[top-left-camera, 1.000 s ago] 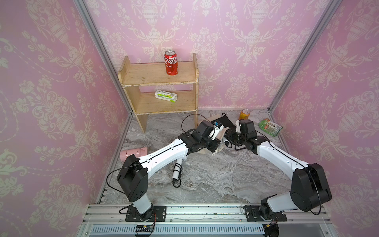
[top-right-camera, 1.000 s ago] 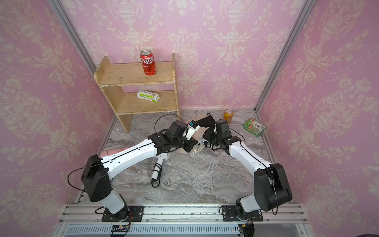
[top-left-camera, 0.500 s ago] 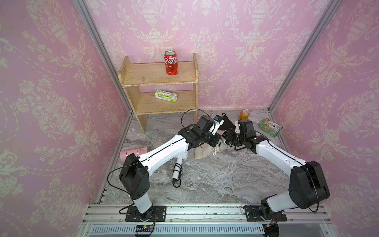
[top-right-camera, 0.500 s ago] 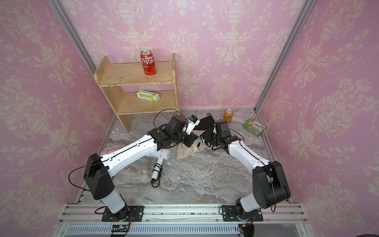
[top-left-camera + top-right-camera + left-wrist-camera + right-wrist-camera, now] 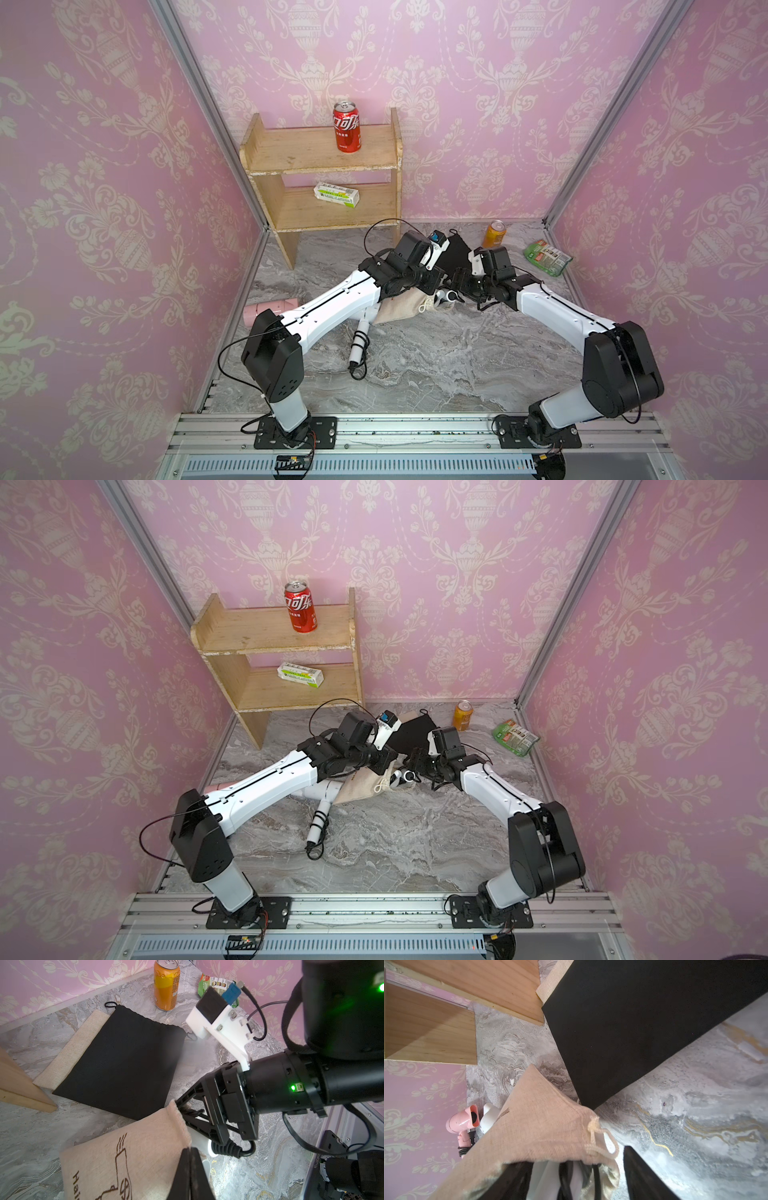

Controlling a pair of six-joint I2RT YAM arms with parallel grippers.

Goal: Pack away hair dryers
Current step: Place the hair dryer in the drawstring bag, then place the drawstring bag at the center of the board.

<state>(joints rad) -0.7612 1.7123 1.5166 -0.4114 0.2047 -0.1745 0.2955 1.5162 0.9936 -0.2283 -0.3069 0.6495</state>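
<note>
Once the right gripper (image 5: 575, 1165) had spread its jaws and let go, the white plastic travel dryer (image 5: 209, 1145) lay in the mouth of the beige linen drawstring pouch (image 5: 399, 307), whose rim the left gripper (image 5: 188, 1152) kept clamped; that one seemed nearly packed. The pale pink dryer (image 5: 270, 309) and a second white dryer (image 5: 363, 326), partly hidden under the left arm (image 5: 332, 301), waited apart from the flat black cloth pouch (image 5: 457, 253).

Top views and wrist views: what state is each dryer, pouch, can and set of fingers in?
beige pouch: mouth open.
left fingers: shut on the beige pouch's rim.
right fingers: open at the pouch's mouth.
white dryer: partly inside beige pouch, cord sticking out.
second white dryer: lying loose, unpacked.
pink dryer: lying loose, unpacked.
black pouch: lying flat.
red can: upright.
orange can: upright.
</note>
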